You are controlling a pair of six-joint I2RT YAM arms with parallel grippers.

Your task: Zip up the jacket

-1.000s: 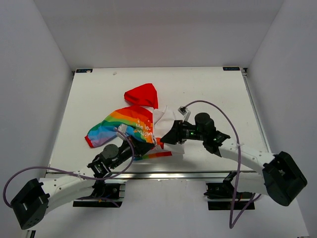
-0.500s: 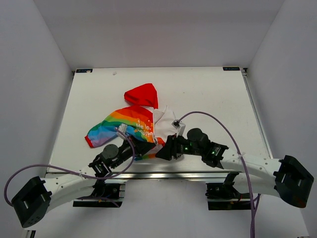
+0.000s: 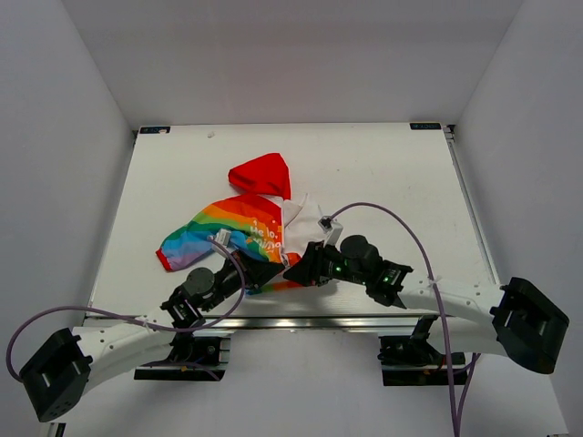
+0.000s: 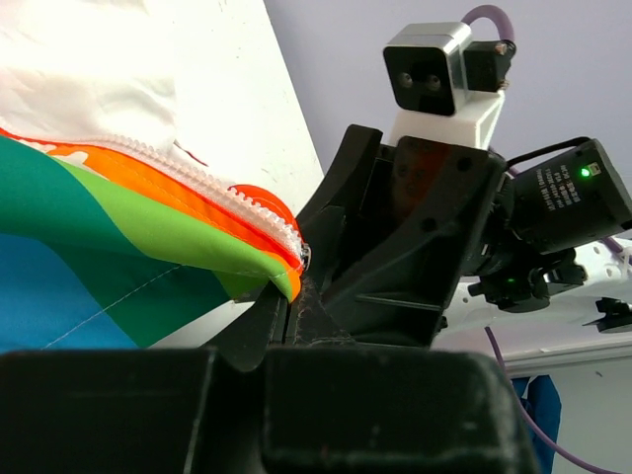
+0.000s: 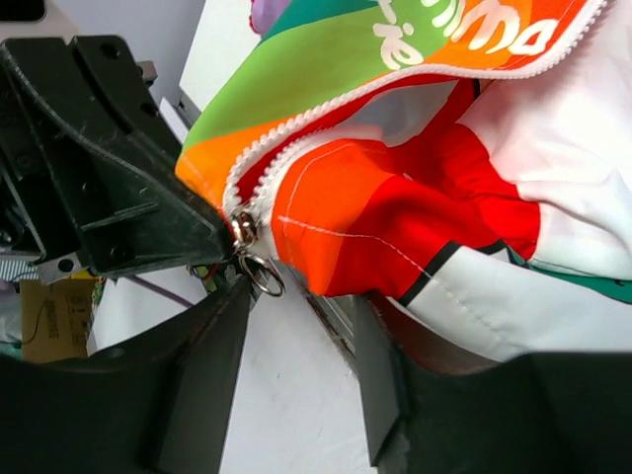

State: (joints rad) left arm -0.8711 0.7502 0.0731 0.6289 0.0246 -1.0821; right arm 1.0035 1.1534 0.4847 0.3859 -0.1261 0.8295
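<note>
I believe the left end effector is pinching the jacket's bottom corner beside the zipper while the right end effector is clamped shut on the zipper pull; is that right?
Not quite: the right end effector is open, and the zipper pull hangs ungripped at its fingertips, as the right wrist view shows. The left end effector does pinch the bottom corner of the jacket beside the zipper.
</note>
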